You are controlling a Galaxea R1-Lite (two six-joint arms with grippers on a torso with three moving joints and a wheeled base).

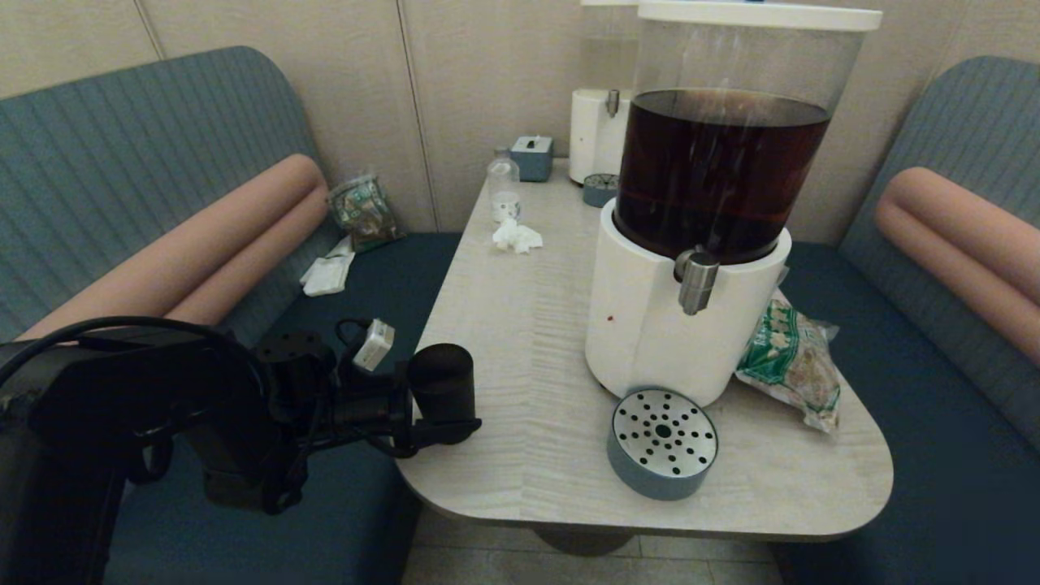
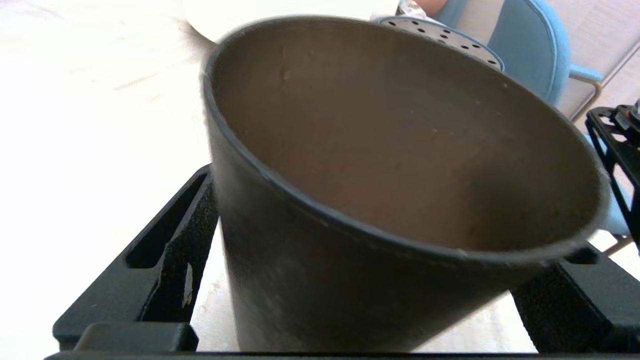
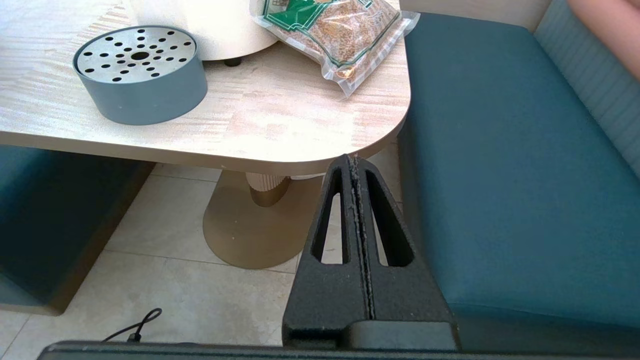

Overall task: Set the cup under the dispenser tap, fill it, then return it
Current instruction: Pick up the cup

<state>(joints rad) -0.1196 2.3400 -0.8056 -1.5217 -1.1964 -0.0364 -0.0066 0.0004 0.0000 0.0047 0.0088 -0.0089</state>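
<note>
No text, brand or number can be read in these views. The green and white snack bag (image 1: 790, 357) beside the dispenser carries some print, and so does the packet (image 1: 364, 211) on the left bench, but the letters are too small to make out.

Head view dim, warm-ish, soft even light w/ only faint shadows; left arm (image 1: 162, 406) in foreground nearly solid black, little detail. Straight wall seams bow toward the edges, wide-angle distortion. Left wrist view: table (image 2: 75, 125) blown out to near white, cup (image 2: 350, 200) very close, soft, a bit out of focus. Right wrist view bright and sharp, mild glare on the table top (image 3: 280, 125).
</note>
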